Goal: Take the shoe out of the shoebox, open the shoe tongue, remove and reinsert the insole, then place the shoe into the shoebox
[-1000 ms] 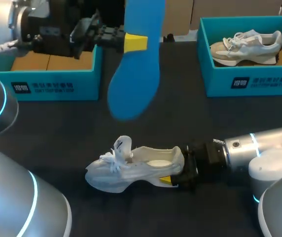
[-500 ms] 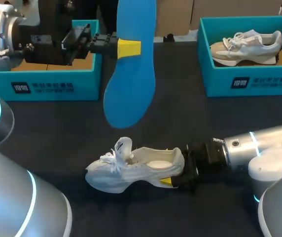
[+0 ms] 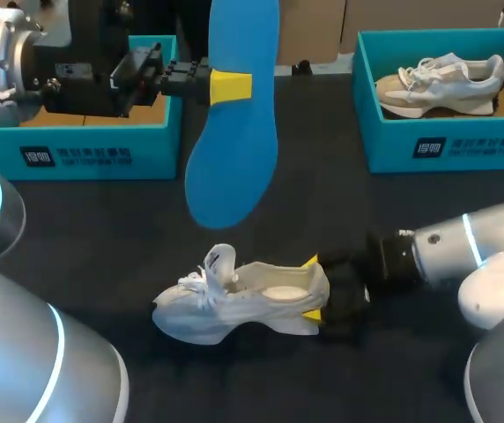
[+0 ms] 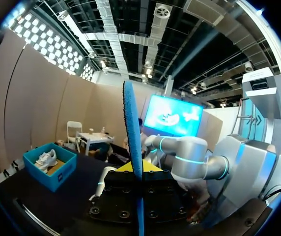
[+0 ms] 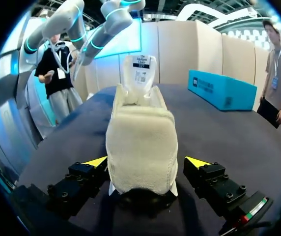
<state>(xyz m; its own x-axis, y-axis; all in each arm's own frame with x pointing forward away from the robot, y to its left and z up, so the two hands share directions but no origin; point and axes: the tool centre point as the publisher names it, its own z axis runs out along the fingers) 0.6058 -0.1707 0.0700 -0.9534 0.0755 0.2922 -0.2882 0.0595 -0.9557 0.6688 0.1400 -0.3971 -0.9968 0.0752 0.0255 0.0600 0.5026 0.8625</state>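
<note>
Left claw point(image 3: 230, 86): clamped on the blue insole point(image 3: 233, 141), upper middle of the head view. The insole hangs upright with its broad end down, above the shoe and clear of it.
Right claw point(image 3: 314, 288): wide, with one finger on each side of the heel of the white shoe point(image 3: 234, 304) and neither visibly pressing. It is in the lower middle-right of the frame.
Shoe: on the table point(image 3: 102, 229), lower centre, toe toward frame left, tongue point(image 3: 221, 260) standing up and the opening exposed.
Risk 1: with the heel unclamped, the descending insole may push the shoe along the table instead of entering it.
Risk 2: the pinch is narrow, so the insole may swivel or buckle on contact with the collar.
Risk 3: the tongue may drop back over the opening.
Left shoebox point(image 3: 93, 154): upper left, bare cardboard floor, no shoe inside.
Right shoebox point(image 3: 446, 145): upper right, holds a second shoe point(image 3: 441, 84) sitting upright.
</note>
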